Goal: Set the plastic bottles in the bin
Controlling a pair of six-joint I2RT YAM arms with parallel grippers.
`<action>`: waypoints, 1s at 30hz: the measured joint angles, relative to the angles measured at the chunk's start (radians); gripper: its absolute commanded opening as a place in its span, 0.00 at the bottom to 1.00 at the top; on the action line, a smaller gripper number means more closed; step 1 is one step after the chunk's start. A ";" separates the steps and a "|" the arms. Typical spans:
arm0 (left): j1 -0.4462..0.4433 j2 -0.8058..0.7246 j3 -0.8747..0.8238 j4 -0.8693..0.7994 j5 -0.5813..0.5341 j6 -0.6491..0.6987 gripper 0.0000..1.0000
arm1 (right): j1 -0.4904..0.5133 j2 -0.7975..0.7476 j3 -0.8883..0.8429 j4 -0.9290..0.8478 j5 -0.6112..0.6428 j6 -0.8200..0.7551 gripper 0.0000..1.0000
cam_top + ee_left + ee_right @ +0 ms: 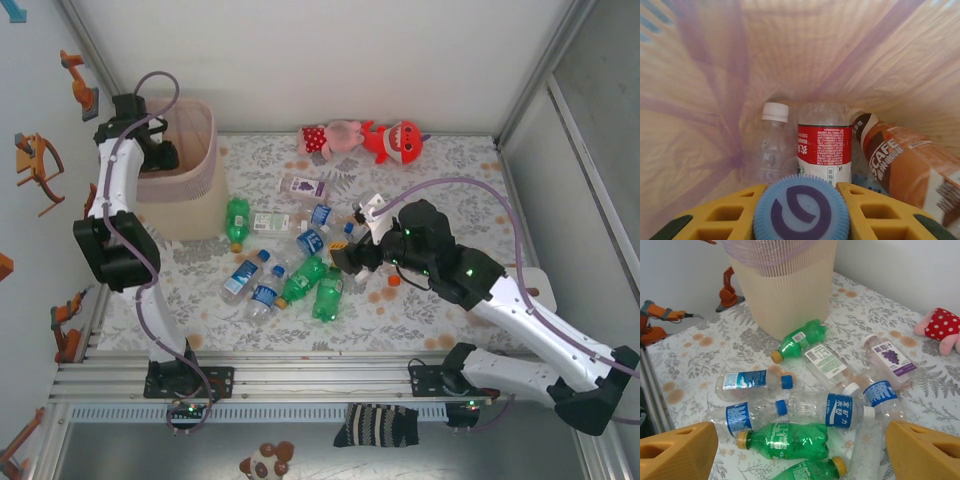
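The left claw [800,190] is reaching down into the bin [205,118], which is standing at the far left corner of the surface [440,310]. Its yellow fingers [725,215] are clamping together on the ribbed cap of a blue-capped bottle [801,220]. Below it, three bottles are already lying at the bottom of the bin: a white-capped clear bottle [771,150], a red-labelled bottle [824,152] and a brown bottle [902,167], side by side and touching.

The right claw [345,260] is hovering over the middle of the surface with its fingers [677,450] standing wide apart and gripping nothing. Under and beyond it, a loose cluster of bottles is lying flat. It includes two green bottles [785,440] nearest the claw, several blue-labelled clear bottles [837,410] just past them, another green bottle [800,337] lying close to the foot of the bin, and a purple-labelled bottle [888,356] towards the far edge.

Two plush toys [362,140] are lying along the far edge, well apart from the bin.
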 measured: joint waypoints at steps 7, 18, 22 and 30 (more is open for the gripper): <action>0.007 0.045 -0.002 -0.029 0.020 -0.008 0.52 | 0.000 0.003 0.000 -0.003 0.113 0.024 0.86; 0.011 0.003 -0.002 -0.038 0.076 -0.027 0.63 | -0.123 0.050 0.071 -0.174 0.251 0.102 0.84; 0.011 -0.040 0.009 -0.050 0.105 -0.028 0.64 | -0.216 0.104 0.105 -0.249 0.252 0.108 0.81; 0.011 -0.166 0.015 -0.061 0.203 -0.053 0.65 | -0.408 0.280 0.177 -0.409 0.235 0.117 0.69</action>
